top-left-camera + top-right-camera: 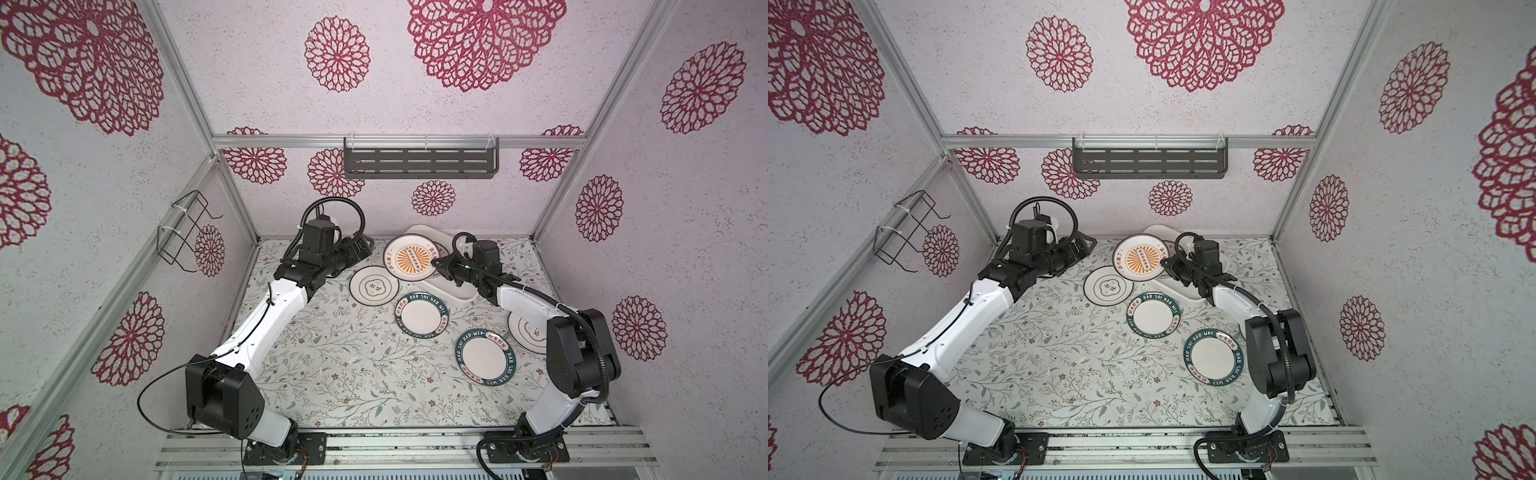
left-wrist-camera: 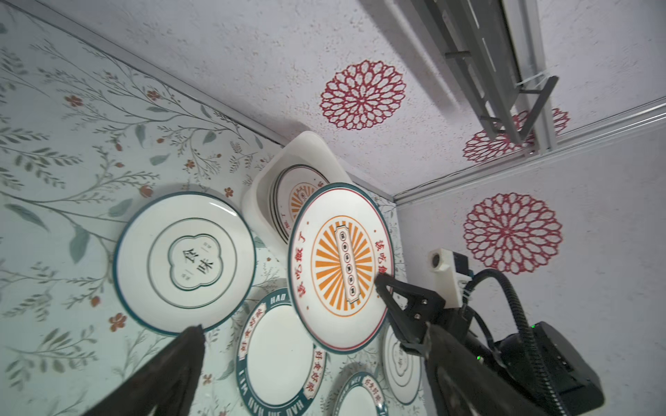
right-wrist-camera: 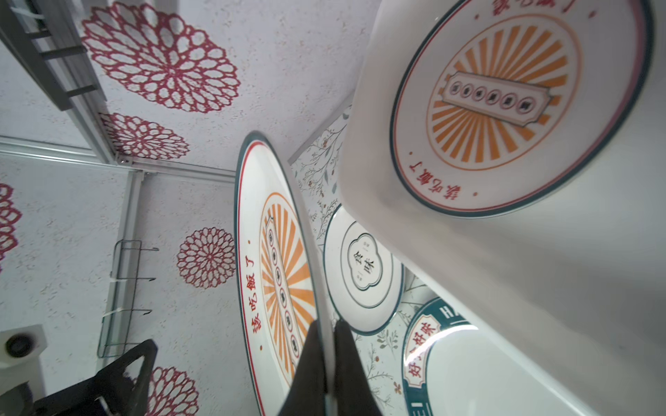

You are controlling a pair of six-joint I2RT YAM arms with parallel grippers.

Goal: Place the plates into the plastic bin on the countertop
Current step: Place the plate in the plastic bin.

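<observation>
1. The right gripper point(image 3: 326, 345) is clenched on the rim of the sunburst plate point(image 1: 411, 259), with one finger on each face.
2. The left gripper point(image 1: 362, 246) is spread wide and empty, near the back wall and apart from that plate.
3. The plate looks stiff, glazed, slippery and breakable. Pinched at one edge it can pivot, so a deep bite over the rim and a gentle set-down seem wise.
4. Being round, it has no long axis. It hangs steeply tilted, printed face turned up and toward the left arm, gripped edge toward the right arm.
5. It is raised over the edge of the plastic bin point(image 1: 451, 293), whose length runs slantwise from the back wall toward the right arm. A stack topped by another sunburst plate point(image 3: 504, 108) lies inside.
6. On the countertop point(image 1: 332, 353) a clover plate point(image 1: 374, 286) and two teal-rimmed plates point(image 1: 422, 316) point(image 1: 484, 353) lie flat, waiting.
</observation>
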